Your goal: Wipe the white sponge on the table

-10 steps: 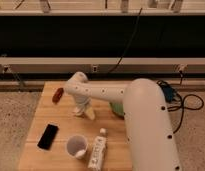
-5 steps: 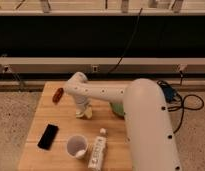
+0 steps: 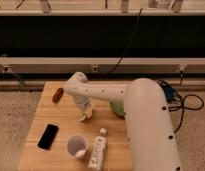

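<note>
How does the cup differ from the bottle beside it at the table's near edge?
The cup stands upright, mouth up; the bottle lies on its side. The cup is short and round; the bottle is long and slim. Both are white, side by side on the table, nearer the camera than the gripper at mid-table.

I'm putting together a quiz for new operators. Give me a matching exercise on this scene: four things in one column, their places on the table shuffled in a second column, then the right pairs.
Things
1. black phone
2. white cup
3. reddish-brown object
4. gripper

Places
A. far left corner of the table
B. middle of the table, lowered to the surface
C. near edge, just left of the white labelled bottle
D. near left part, left of the cup

Pairs: 1-D, 2-C, 3-A, 4-B
</note>
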You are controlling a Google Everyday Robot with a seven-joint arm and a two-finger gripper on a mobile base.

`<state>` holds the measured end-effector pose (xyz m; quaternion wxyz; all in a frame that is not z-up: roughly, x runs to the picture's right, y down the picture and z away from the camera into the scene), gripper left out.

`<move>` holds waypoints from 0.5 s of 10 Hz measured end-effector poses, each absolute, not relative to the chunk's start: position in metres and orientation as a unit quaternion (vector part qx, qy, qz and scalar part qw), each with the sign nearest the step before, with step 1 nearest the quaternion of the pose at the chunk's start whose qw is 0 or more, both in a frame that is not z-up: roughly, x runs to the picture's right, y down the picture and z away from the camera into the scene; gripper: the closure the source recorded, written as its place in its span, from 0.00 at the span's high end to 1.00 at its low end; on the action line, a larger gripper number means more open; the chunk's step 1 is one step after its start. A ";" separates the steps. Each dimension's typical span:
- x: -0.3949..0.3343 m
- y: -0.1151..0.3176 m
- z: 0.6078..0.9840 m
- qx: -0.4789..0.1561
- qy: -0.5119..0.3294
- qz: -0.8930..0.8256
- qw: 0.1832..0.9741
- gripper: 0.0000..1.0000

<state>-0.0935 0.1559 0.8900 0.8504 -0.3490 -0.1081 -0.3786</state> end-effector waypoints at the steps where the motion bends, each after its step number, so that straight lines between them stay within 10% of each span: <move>1: -0.093 0.156 0.890 -0.349 -0.109 -0.377 0.851 0.00; 5: -0.088 0.153 0.891 -0.348 -0.110 -0.374 0.853 0.00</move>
